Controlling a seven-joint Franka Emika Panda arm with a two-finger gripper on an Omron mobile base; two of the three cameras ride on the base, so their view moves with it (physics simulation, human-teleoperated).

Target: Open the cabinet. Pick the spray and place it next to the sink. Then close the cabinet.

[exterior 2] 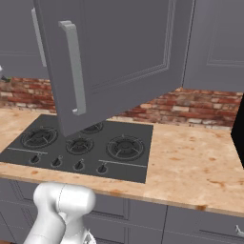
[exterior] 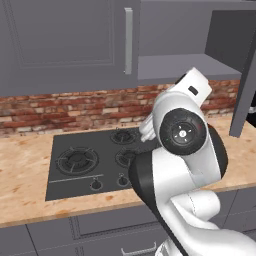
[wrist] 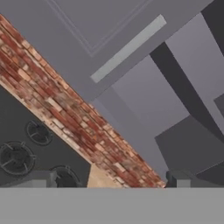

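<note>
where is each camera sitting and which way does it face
Left base view: behind the arm on its left, looking forward and down at the stove, the brick wall and the cabinet with its right door swung open.
Right base view: behind on the right, facing the same counter; the open door fills its top and the arm's white base shows at lower left.
Hand view: on the hand, rolled, looking up at the cabinet's open compartment; the fingers stand wide apart.
Shared: stove, brick wall and cabinet.

The dark-grey cabinet [exterior: 75, 40] hangs above the hob. Its right door [exterior 2: 114, 52] stands swung open. The left door [exterior: 60, 37] is shut.
</note>
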